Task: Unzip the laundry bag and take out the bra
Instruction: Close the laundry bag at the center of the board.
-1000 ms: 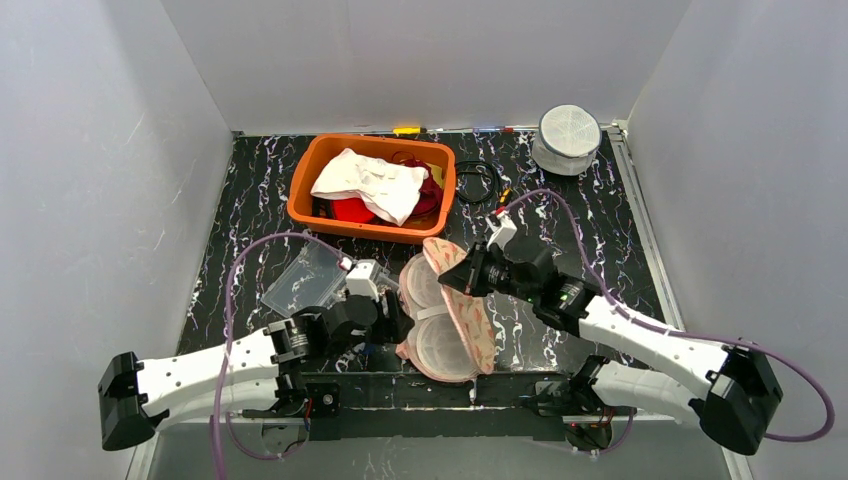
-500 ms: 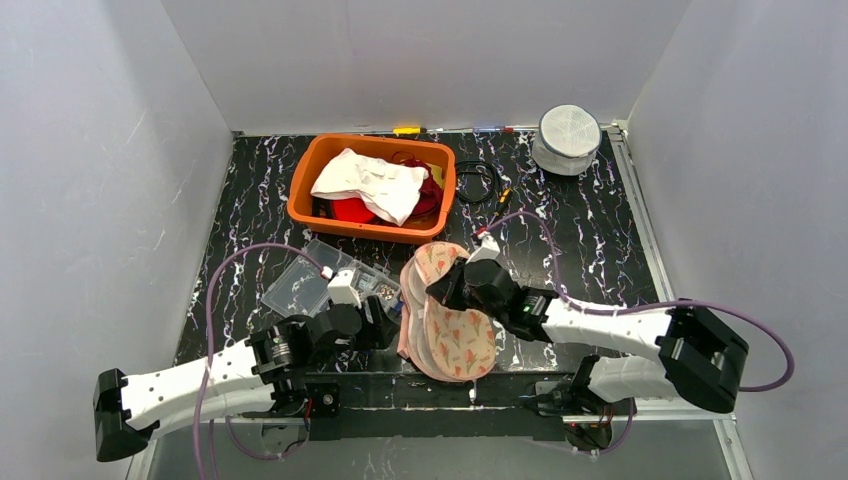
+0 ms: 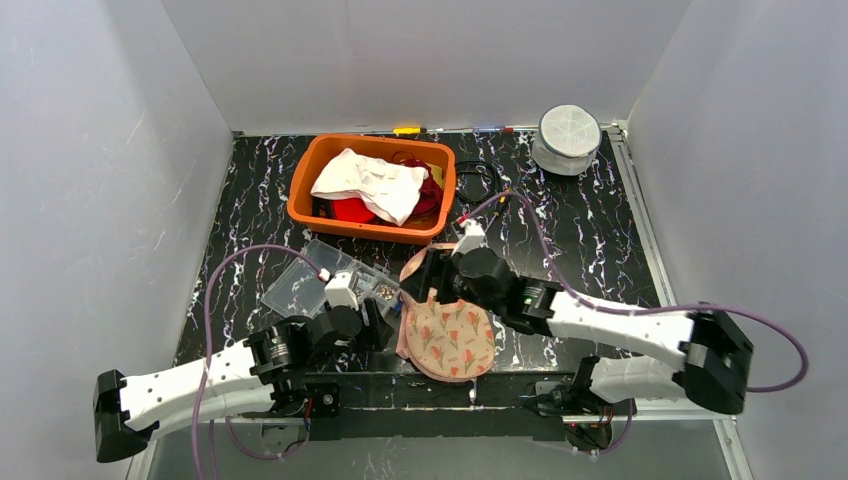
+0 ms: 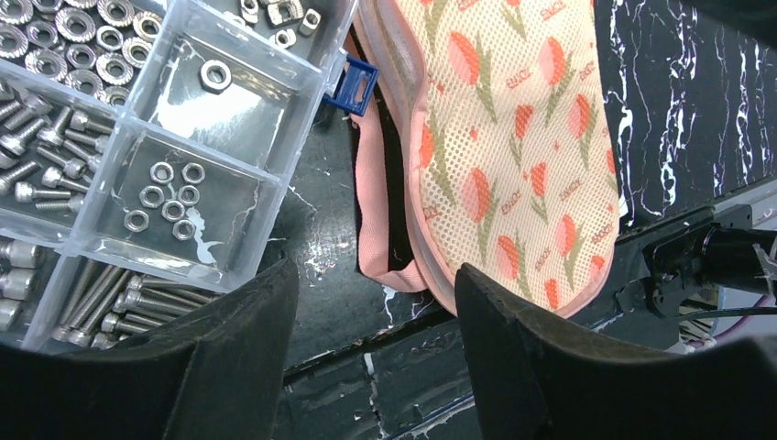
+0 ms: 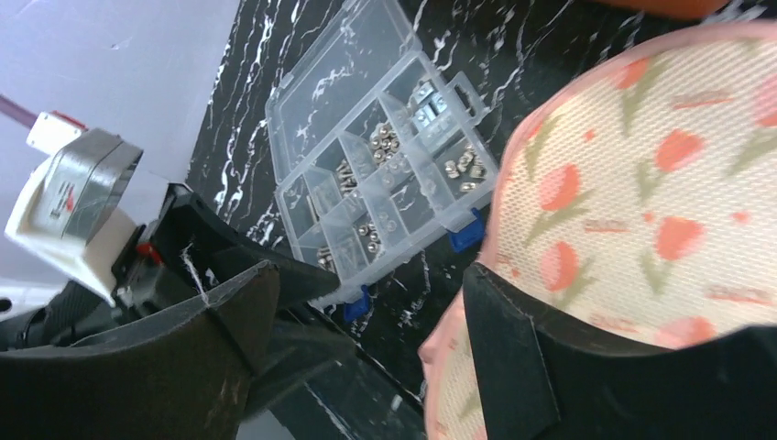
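The laundry bag (image 3: 450,340) is a pink-rimmed mesh pouch with an orange flower print. It lies flat near the table's front edge, its upper flap folded down over the lower half. The bra is hidden. My right gripper (image 3: 430,285) hovers open over the bag's far left rim with nothing between its fingers; the right wrist view has the bag (image 5: 641,202) beside the right finger. My left gripper (image 4: 371,321) is open and empty just left of the bag (image 4: 513,119), whose pink edge band lies ahead of the fingers.
A clear parts box (image 3: 320,280) of nuts and screws lies open just left of the bag, touching its rim. An orange basin (image 3: 305,190) of clothes stands behind. A round white mesh bag (image 3: 568,138) sits at the back right. A black cable (image 3: 478,180) lies by the basin.
My right gripper opened and let go of the bag's upper flap, which dropped shut over the lower half. The right arm swung left and lower. The left arm drew back slightly.
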Controlling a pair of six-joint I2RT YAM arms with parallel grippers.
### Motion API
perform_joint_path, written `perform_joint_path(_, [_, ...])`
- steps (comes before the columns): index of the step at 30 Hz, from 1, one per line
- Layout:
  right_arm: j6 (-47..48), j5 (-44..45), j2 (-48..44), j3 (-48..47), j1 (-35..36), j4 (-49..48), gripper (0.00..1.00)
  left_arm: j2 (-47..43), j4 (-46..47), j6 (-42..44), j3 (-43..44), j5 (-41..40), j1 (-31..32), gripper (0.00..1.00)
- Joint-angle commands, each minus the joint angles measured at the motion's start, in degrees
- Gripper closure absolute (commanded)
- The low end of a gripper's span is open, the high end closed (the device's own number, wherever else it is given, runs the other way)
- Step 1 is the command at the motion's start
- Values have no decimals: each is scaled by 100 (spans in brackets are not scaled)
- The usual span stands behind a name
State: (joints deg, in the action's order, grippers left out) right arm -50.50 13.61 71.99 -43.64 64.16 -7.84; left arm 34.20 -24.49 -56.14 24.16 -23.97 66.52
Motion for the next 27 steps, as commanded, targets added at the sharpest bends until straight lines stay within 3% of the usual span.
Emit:
perform_joint_path(1, [1016, 649, -1051, -57, 1, 1188, 18, 39, -299, 235, 413, -302, 30, 39])
perform_joint_path(8, [1367, 1233, -2545, 910, -12, 2081, 12, 571, 173, 1139, 971, -181, 21, 39])
perform_joint_path(15, [704, 1554, -3214, 2089, -66, 1615, 12, 1798, 1338, 1884, 1544, 808, 19, 41])
perform_joint_path(21, [455, 1577, -3266, 2483, -71, 1224, 13, 2908, 1822, 1783, 1687, 1217, -116, 53])
perform_joint_path(27, [298, 1711, -3056, 2437, -81, 1321, 12, 3401, 1908, 1311, 1385, 1375, -636, 64])
